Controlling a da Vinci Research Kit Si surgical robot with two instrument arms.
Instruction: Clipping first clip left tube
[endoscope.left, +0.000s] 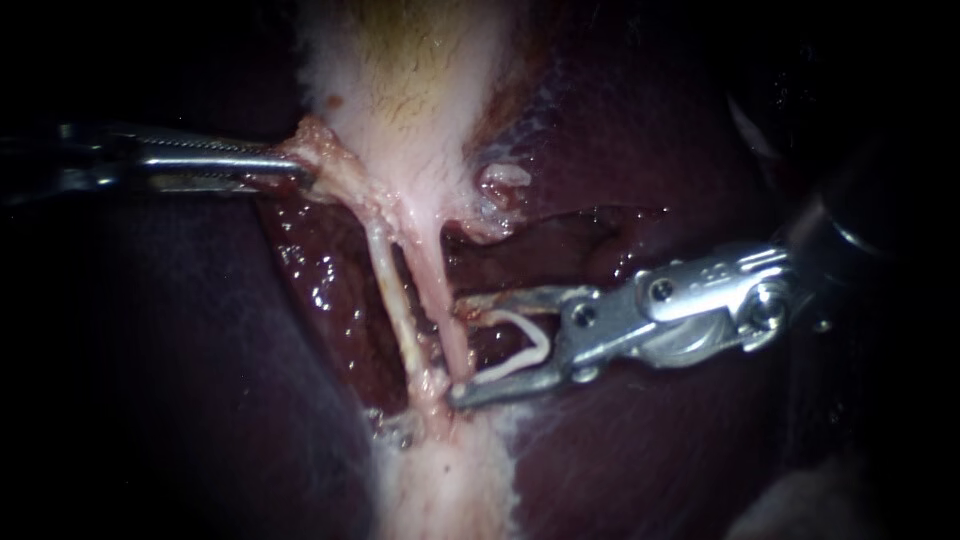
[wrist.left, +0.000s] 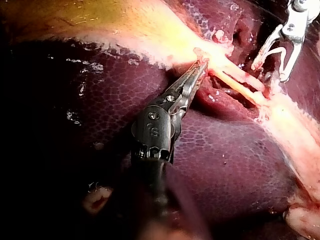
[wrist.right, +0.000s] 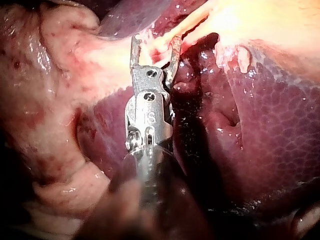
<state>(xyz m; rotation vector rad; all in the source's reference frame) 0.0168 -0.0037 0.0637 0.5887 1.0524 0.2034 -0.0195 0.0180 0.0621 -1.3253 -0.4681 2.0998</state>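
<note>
Two pale tubes run down from the gallbladder (endoscope.left: 420, 80): the thin left tube (endoscope.left: 395, 300) and the pinker right tube (endoscope.left: 437, 290). My right instrument (endoscope.left: 458, 347) comes in from the right with its jaws open and a white clip (endoscope.left: 520, 350) seated between them. Its tips reach the right tube's edge, short of the left tube. My left instrument (endoscope.left: 300, 168) is shut on the tissue at the gallbladder's neck, drawing it leftward. The left wrist view shows those jaws (wrist.left: 200, 67) on the neck and the clip jaws (wrist.left: 270, 70) beyond. The right wrist view shows the open jaws (wrist.right: 156, 40) at the tubes.
Dark red liver (endoscope.left: 650, 150) surrounds the tubes on both sides, with a wet raw bed (endoscope.left: 320, 280) behind them. A pale band of tissue (endoscope.left: 450, 480) continues below the tubes. The liver (wrist.left: 225, 150) lies under my left instrument's shaft.
</note>
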